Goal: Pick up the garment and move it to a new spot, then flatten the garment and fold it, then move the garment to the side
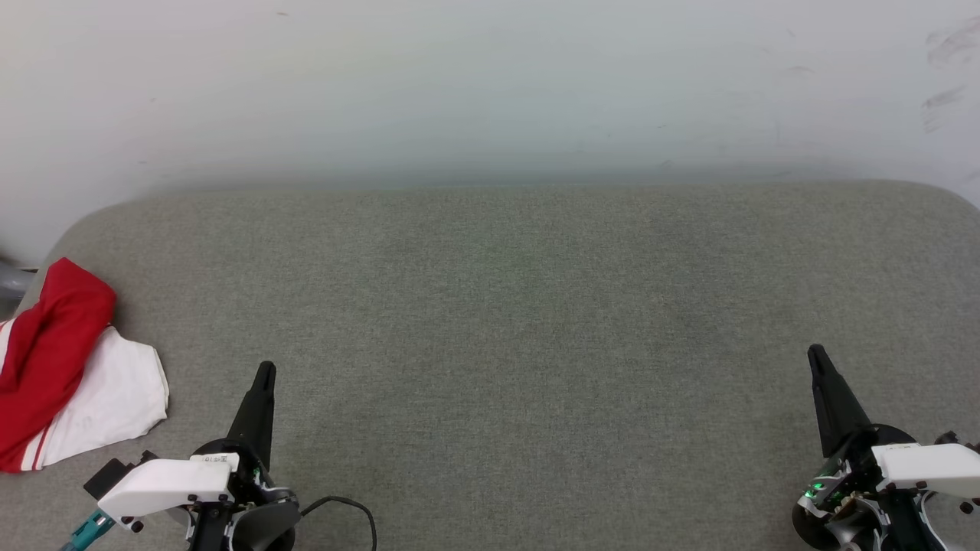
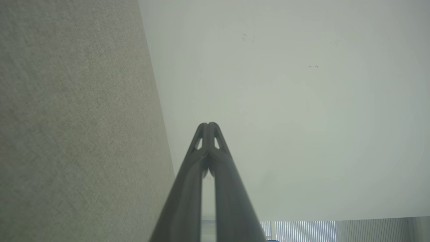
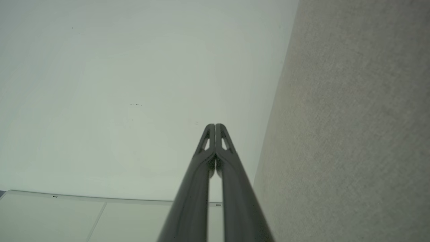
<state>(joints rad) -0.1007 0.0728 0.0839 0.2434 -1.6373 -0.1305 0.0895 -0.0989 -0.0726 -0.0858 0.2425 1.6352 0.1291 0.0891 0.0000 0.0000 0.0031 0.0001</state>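
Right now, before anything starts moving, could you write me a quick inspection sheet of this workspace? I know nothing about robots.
Surface: grey fabric table top, flat, with rounded far corners.
Job's things: garment, red and white, crumpled at the table top's left edge and cut off by the picture's edge.
Clutter: nothing seen.
Grippers: left gripper and right gripper sit low at the near side, jaws shut, holding nothing; neither touches the garment.
Cables: black cable loops out beside the left gripper's base.
Surroundings: pale wall behind, with faint dark scuffs at the upper right.
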